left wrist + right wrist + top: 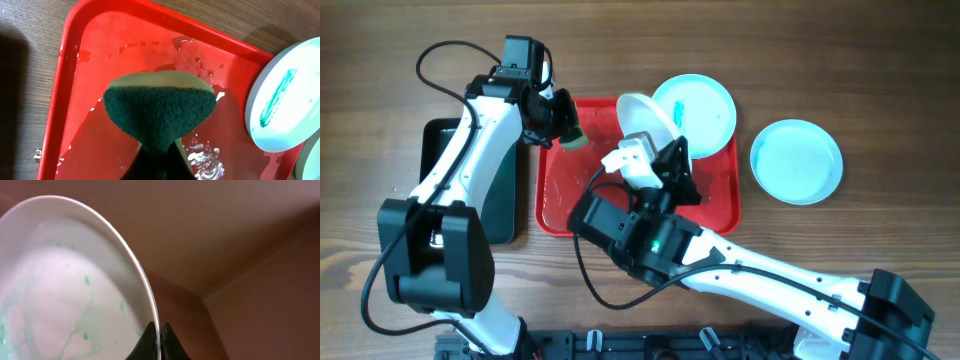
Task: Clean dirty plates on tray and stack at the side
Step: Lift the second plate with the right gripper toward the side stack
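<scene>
The right hand (159,341) pinches the rim of a tilted pale round plate (644,120) above the red plastic tray (555,200); the left hand (562,125), clamping a green sponge (160,107), hovers just to its left.

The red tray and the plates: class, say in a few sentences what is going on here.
The right gripper pinches one plate by its rim, tilted above the wet red tray, pale green streaks on it. The left gripper holds a green sponge over the tray's left side. A second plate, smeared teal, lies at the tray's far right corner; a third plate, clean-looking, sits on the table beside.
</scene>
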Robot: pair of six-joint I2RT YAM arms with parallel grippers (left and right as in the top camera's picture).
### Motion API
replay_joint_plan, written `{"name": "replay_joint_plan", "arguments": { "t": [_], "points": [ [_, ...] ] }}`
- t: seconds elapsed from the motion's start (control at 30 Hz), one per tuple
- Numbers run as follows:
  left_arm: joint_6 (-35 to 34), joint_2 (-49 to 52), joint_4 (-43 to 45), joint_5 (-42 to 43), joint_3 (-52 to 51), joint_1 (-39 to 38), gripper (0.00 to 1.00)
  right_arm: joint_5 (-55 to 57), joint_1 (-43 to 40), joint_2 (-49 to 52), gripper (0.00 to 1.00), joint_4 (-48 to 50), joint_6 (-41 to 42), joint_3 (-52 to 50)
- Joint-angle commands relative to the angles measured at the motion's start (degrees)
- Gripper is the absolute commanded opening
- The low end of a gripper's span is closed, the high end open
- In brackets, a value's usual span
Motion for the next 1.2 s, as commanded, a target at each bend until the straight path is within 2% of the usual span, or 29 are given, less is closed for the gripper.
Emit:
{"name": "replay_joint_plan", "arguments": {
  "t": [0.0,0.13,0.53,0.57,0.63,0.73,0.77,0.8,0.83,0.9,1.0,1.17],
  "points": [
    [-0.57,-0.42,0.15,-0.57,0.52,0.00,0.04,4.50,0.24,-1.20,0.04,5.68,-10.56,0.76],
    [-0.57,-0.42,0.15,-0.59,0.52,0.00,0.04,4.50,0.24,-1.20,0.04,11.52,-15.37,0.76],
    [-0.55,-0.42,0.15,-0.79,0.50,0.00,0.04,3.23,0.24,-1.20,0.04,11.23,-14.82,0.66],
    [-0.55,-0.42,0.15,-0.79,0.52,0.00,0.04,0.35,0.24,-1.20,0.04,10.54,-15.17,0.55],
    [-0.55,-0.42,0.15,-0.79,0.52,0.00,0.04,-13.60,0.24,-1.20,0.04,4.70,-14.53,0.22],
    [-0.55,-0.42,-0.02,-0.79,0.52,0.00,0.04,-31.32,-0.85,-1.22,0.04,-3.48,-2.86,0.22],
    [-0.57,-0.42,-0.07,-0.76,0.52,0.00,0.04,-38.75,-2.78,-1.66,0.05,-5.97,2.19,0.24],
    [-0.57,-0.42,-0.07,-0.79,0.52,0.00,0.04,-44.19,-4.61,-2.38,0.04,-6.43,3.32,0.24],
    [-0.55,-0.42,-0.02,-0.79,0.52,0.00,0.04,-57.64,-8.98,-4.83,0.04,-6.23,2.75,0.24],
    [-0.55,-0.42,-0.02,-0.81,0.50,0.00,0.04,-71.14,-16.79,-9.01,0.04,-5.99,1.31,0.24],
    [-0.55,-0.42,-0.02,-0.79,0.52,0.00,0.04,-84.06,-29.05,-13.55,0.04,-6.38,-0.37,0.22],
    [-0.57,-0.42,-0.04,-1.73,0.52,0.00,0.04,-93.13,-52.68,-14.97,0.04,-9.03,0.74,-0.42]
  ]
}}
